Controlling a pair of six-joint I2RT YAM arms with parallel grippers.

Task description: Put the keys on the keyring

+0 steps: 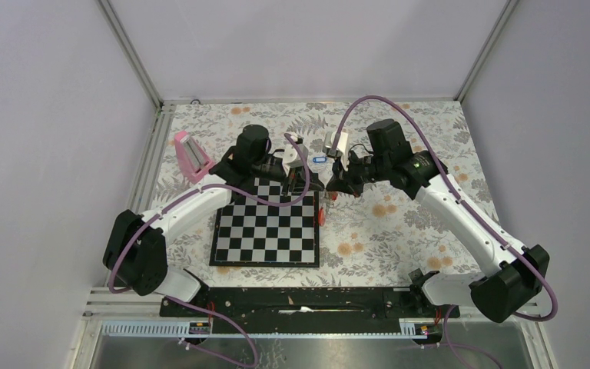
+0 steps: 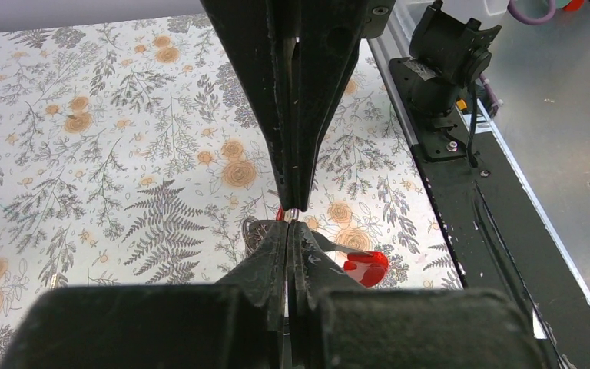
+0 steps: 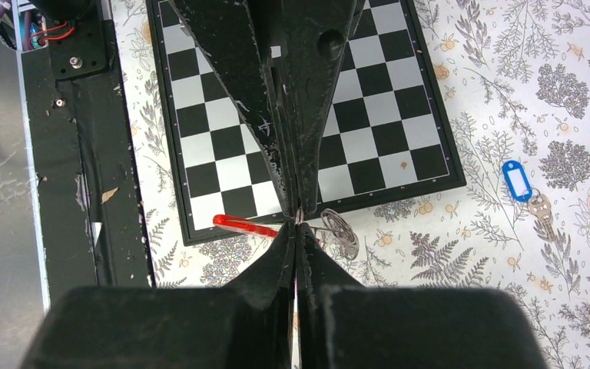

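Observation:
My two grippers meet tip to tip above the floral cloth, just off the chessboard's far right corner. The left gripper (image 1: 319,191) (image 2: 291,227) is shut, with the thin metal keyring (image 2: 256,231) (image 3: 339,228) sticking out beside its fingertips. The right gripper (image 1: 332,191) (image 3: 298,227) is shut too. The red-tagged key (image 2: 366,267) (image 3: 244,224) (image 1: 321,216) runs into its tips and hangs off to one side. Exactly where ring and key join is hidden by the fingers. The blue-tagged key (image 3: 516,178) (image 1: 319,160) lies flat on the cloth, apart from both grippers.
A black-and-white chessboard (image 1: 265,231) (image 3: 353,115) lies on the front left part of the cloth. A pink wedge-shaped block (image 1: 192,156) stands at the far left. The black base rail (image 1: 307,300) (image 2: 461,200) runs along the near edge.

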